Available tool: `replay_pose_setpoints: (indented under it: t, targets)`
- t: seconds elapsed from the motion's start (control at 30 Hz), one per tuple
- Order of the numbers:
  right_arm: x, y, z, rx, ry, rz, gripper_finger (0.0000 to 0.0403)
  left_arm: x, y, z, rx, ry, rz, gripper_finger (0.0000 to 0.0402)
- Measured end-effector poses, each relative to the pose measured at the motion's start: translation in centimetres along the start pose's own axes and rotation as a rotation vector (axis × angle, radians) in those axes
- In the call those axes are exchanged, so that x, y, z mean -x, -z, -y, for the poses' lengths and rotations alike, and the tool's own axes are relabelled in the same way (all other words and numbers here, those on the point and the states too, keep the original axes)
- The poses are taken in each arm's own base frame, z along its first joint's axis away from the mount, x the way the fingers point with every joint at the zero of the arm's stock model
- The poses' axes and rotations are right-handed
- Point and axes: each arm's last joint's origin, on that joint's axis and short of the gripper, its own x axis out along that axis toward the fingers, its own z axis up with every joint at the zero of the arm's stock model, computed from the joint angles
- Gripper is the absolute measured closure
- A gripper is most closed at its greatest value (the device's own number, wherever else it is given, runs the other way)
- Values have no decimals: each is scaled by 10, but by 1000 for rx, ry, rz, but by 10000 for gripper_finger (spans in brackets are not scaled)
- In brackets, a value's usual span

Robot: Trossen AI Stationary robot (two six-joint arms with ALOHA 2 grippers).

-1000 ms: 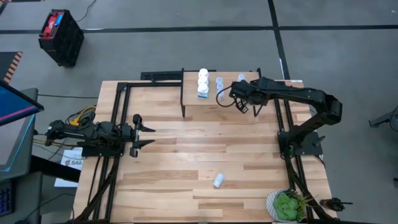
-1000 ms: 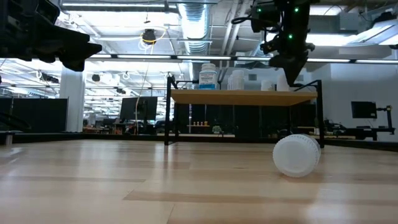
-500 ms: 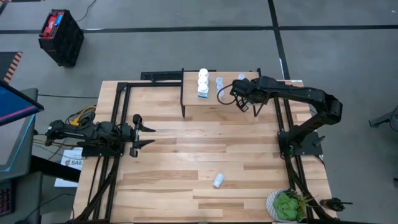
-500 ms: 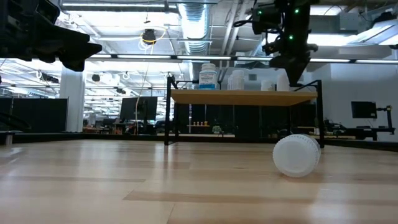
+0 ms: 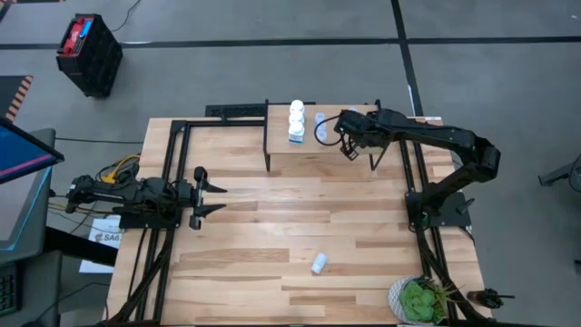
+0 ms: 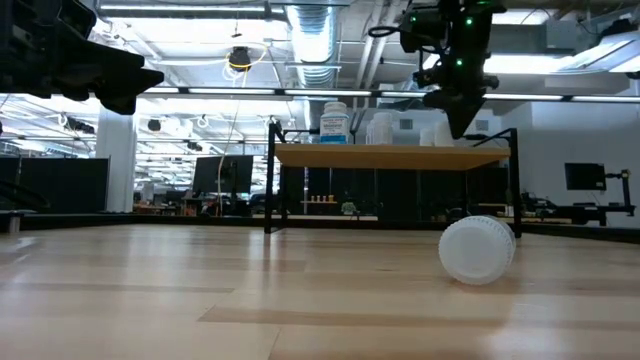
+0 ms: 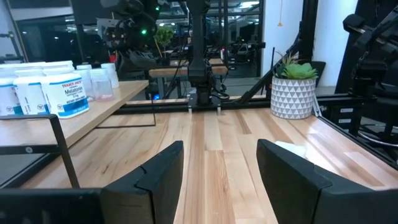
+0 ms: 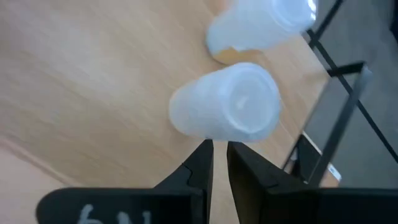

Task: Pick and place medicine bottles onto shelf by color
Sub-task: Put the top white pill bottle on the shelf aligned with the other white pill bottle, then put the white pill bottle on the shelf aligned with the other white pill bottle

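The shelf (image 5: 309, 156) stands at the table's far side. White medicine bottles (image 5: 297, 121) stand on its left part, with pale translucent ones (image 5: 320, 117) beside them. My right gripper (image 5: 348, 151) hangs slanting down over the shelf's right part, shut with nothing between its fingers. Just ahead of it stand two pale bottles (image 8: 230, 109) (image 8: 261, 25), upright on their bases. Another white bottle (image 5: 318, 263) lies on its side on the table near the front edge. My left gripper (image 5: 218, 195) waits open and level at the table's left. My right gripper's shut fingertips (image 8: 205, 152) come slanting down from the table's right, close by the lower side of the nearer pale bottle (image 8: 199, 121). I cannot tell whether they touch it. The bottle stands upright on the shelf.
A potted plant (image 5: 418, 300) sits at the near right corner. Black frame rails (image 5: 168, 163) run along the table's left and right sides. The shelf's thin black legs (image 6: 272, 180) stand on the tabletop. Bare wood lies between the shelf and the lying bottle.
My right gripper has swung a little toward the table's left over the shelf and stays shut. The bottles stand as before.
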Motion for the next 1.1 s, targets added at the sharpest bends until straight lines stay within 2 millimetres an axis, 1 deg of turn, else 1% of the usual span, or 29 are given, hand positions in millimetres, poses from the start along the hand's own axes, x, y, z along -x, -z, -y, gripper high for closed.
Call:
replay_pose_setpoints:
  t: [0.53, 0.8, 0.9, 1.0, 1.1]
  targets:
    - [-1, -6, 0, -5, -16, 48, 333, 0, 0, 0, 3, 0, 0, 207]
    - [3, -4, -9, 51, -132, 37, 333, 0, 0, 0, 3, 0, 0, 207]
    - [15, -5, -15, 75, -158, 64, 333, 0, 0, 0, 3, 0, 0, 207]
    - [36, -8, -26, 107, -230, 120, 333, 0, 0, 0, 3, 0, 0, 207]
    - [59, -3, -39, 178, -317, 140, 333, 0, 0, 0, 3, 0, 0, 207]
